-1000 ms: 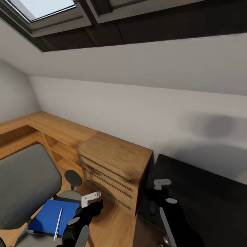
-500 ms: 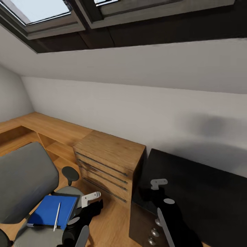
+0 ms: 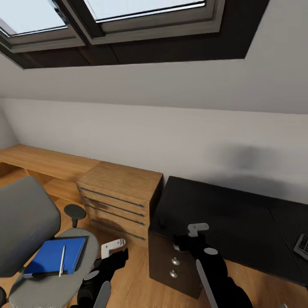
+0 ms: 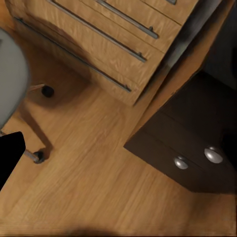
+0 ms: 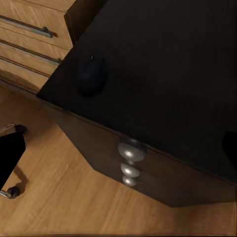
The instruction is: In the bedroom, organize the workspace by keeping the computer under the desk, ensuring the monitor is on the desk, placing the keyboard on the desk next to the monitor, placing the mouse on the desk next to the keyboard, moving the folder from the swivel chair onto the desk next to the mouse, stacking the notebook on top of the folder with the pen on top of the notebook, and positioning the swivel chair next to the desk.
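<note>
Near left, the left gripper [image 3: 113, 247] and, right of it, the right gripper [image 3: 196, 229]; finger gaps can't be told. Pen [image 3: 62, 260] lies on blue folder [image 3: 53, 255] on chair [image 3: 30, 239], left. Desk [image 3: 231, 222] right, keyboard [image 3: 302, 244] at its far-right edge.

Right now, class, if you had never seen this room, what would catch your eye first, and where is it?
Probably the bright blue folder lying on the grey swivel chair at lower left of the head view, with the thin white pen on top of it. Next, the big black-topped desk at right, beside a light-wood drawer cabinet, and the skylights overhead.
</note>
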You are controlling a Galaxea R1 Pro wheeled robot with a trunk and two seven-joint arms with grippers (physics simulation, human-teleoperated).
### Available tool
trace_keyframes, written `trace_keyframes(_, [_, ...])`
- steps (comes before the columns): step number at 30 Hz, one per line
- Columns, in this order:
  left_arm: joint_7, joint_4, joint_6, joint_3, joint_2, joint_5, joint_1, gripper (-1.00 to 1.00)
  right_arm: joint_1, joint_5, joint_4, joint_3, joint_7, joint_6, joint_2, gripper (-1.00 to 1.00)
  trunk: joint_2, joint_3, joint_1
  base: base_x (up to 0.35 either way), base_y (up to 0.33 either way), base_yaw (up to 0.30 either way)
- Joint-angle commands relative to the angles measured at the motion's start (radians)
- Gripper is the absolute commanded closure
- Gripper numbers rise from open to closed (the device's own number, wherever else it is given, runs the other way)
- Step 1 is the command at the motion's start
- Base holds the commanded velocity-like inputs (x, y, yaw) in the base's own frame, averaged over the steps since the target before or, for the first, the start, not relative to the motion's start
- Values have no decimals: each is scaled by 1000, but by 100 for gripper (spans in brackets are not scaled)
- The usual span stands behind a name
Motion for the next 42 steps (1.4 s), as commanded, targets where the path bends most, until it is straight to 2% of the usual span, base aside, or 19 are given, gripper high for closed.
trace_keyframes(1, [10,-2,2,-1,0,11,-1,-100,-1,4,0,2,-4,2,0,-100,-2,-1,0,-339,0,-267])
trace_keyframes(8, [13,1,2,0,1,11,-1,-100,-1,7,32,0,-6,-81,-1,-100,-2,2,0,-339,0,-267])
trace_keyframes(11, [18,3,1,0,3,8,-1,-100,-1,8,55,-1,-7,-139,-3,-100,-2,3,0,-339,0,-267])
trace_keyframes(19, [17,48,0,2,7,4,-1,-100,-1,8,105,-8,-8,-176,-9,-100,-2,3,0,-339,0,-224])
trace_keyframes(21, [16,60,-1,2,13,5,-1,-100,-1,8,126,-8,-8,-178,-9,-100,-2,3,0,-339,0,-105])
trace_keyframes(27, [12,156,-13,1,52,5,-1,-100,3,8,214,-10,-8,-216,-12,-100,-2,3,0,-238,0,-34])
trace_keyframes(30, [10,227,-51,1,61,6,-1,-100,12,8,266,-11,-9,-266,-21,-100,-2,3,0,-65,0,-8])
trace_keyframes(32, [9,319,-126,1,67,5,-2,-100,18,8,336,-10,-9,-333,-36,-100,-2,3,0,-27,0,-3])
trace_keyframes(34, [8,370,-174,2,70,6,-2,-100,19,8,377,-10,-9,-371,-40,-100,-2,3,0,-15,0,-2])
trace_keyframes(38, [6,519,-321,-1,91,4,-2,-100,22,8,492,-10,-10,-503,-47,-100,-2,3,0,-6,0,-1])
trace_keyframes(39, [6,575,-373,-2,95,4,-2,-100,25,8,539,-10,-10,-578,-49,-100,-2,3,0,-2,0,0])
trace_keyframes(40, [5,603,-397,-3,96,4,-2,-100,27,8,567,-10,-11,-621,-49,-100,-2,3,0,-2,0,0])
trace_keyframes(42, [5,691,-459,-4,99,4,-2,-100,31,8,674,-11,-11,-760,-51,-100,-2,3,0,-1,0,0])
